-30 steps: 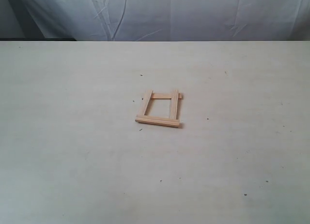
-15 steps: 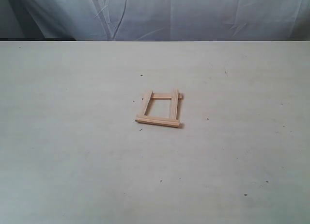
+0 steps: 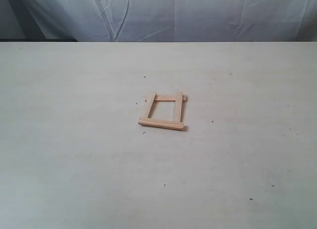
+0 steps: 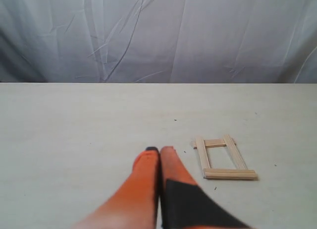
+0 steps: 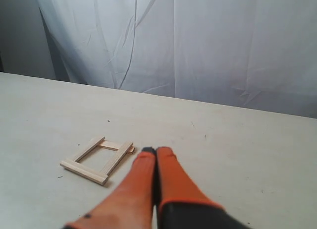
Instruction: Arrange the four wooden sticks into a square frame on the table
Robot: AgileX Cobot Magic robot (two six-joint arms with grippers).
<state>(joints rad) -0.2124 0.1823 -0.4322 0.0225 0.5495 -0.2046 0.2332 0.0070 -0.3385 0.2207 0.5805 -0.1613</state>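
The four wooden sticks lie joined as a small square frame in the middle of the cream table; the near stick rests on the ends of the two side sticks. The frame also shows in the left wrist view and the right wrist view. My left gripper is shut and empty, pulled back from the frame with table between them. My right gripper is also shut and empty, its tips high above the table and well away from the frame. Neither gripper appears in the exterior view.
A crumpled white cloth backdrop hangs behind the table's far edge. Tiny dark specks dot the tabletop around the frame.
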